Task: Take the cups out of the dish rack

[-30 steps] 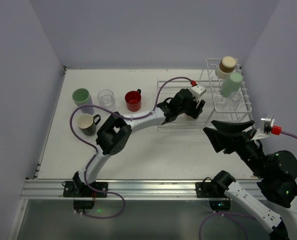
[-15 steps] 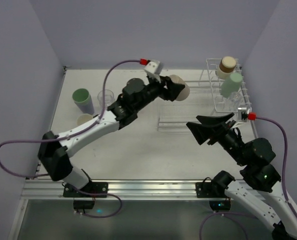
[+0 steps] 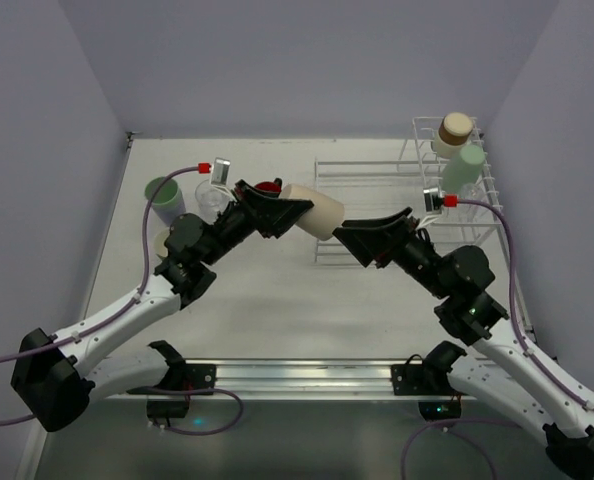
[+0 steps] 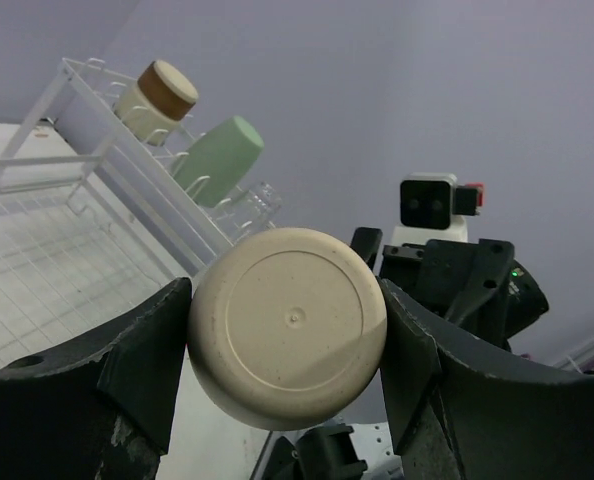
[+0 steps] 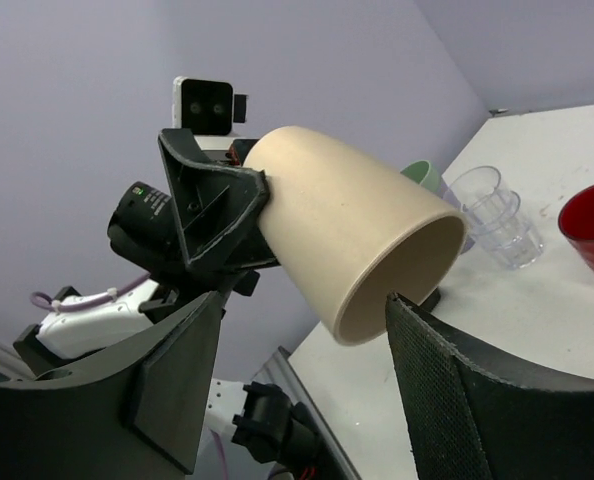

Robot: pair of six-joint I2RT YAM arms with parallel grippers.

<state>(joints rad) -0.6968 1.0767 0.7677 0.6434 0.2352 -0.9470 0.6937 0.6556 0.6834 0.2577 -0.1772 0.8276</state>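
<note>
Cream cup (image 3: 322, 215) is grasped aloft by left end effector (image 3: 285, 212); handover seems intended, needing the released right end effector (image 3: 355, 240), at its four o'clock, closed on the rim.

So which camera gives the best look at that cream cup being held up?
The right wrist view: the cream cup is large in it, showing its side and open mouth. The left wrist view shows only its flat base between the fingers of the left gripper. The top view shows it small, tipped sideways.
</note>
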